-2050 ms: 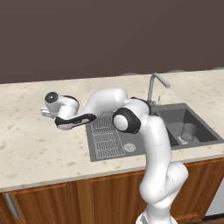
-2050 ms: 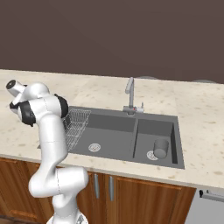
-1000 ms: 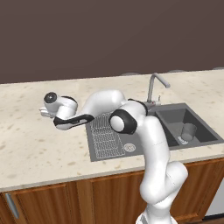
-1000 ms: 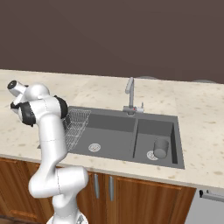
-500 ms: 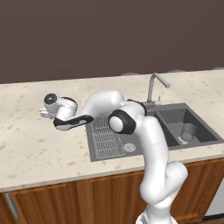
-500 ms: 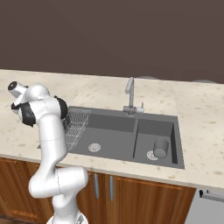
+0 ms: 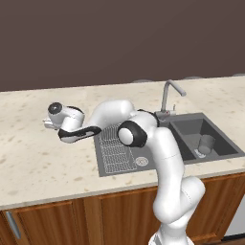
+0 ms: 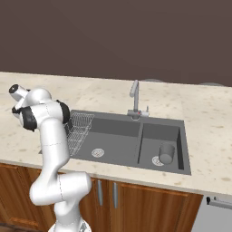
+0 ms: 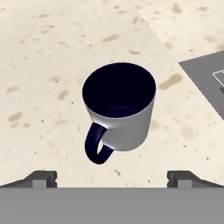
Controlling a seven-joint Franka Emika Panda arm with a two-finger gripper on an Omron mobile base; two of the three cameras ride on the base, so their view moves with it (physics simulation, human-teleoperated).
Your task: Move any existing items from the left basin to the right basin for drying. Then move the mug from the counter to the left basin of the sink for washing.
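I have the grey cup (image 8: 166,152) lying in the sink's (image 8: 113,118) narrower right basin (image 8: 174,133), so I judge the first half done; the racked left basin (image 8: 115,136) holds nothing loose. The mug (image 9: 119,111) stands upright on the tabletop (image 9: 52,52), left of the sink's left edge, handle toward my gripper (image 9: 112,177), whose jaws hang wide apart, not touching it. Grasp and carry remain.

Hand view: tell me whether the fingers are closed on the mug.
No. The mug stands free on the counter, ahead of the wide-apart fingers.
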